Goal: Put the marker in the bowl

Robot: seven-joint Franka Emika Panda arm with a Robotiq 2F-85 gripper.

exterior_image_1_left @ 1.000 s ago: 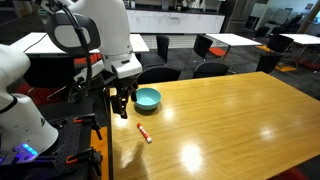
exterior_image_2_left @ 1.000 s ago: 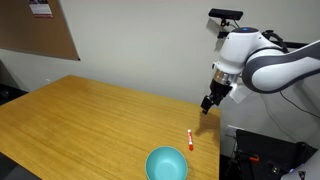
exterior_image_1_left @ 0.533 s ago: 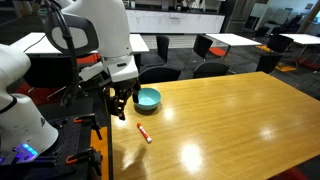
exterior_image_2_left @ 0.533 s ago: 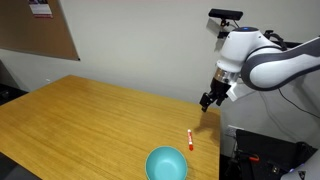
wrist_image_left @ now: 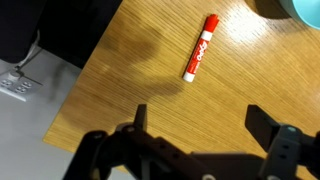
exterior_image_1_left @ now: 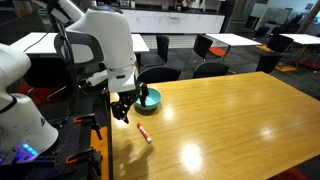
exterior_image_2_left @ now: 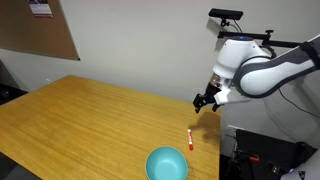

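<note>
Nothing is done yet: my hand [wrist_image_left: 200,125] hovers spread and empty over the bench [wrist_image_left: 130,70], the marker [wrist_image_left: 200,47] lies loose just ahead of it, and the bowl [exterior_image_2_left: 167,163] beyond holds nothing, so grasp, carry and drop all remain.

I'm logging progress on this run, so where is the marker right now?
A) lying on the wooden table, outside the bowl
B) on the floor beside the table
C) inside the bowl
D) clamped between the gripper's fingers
A: in the wrist view the marker lies flat on the table, apart from the bowl, and the open gripper holds nothing.
</note>
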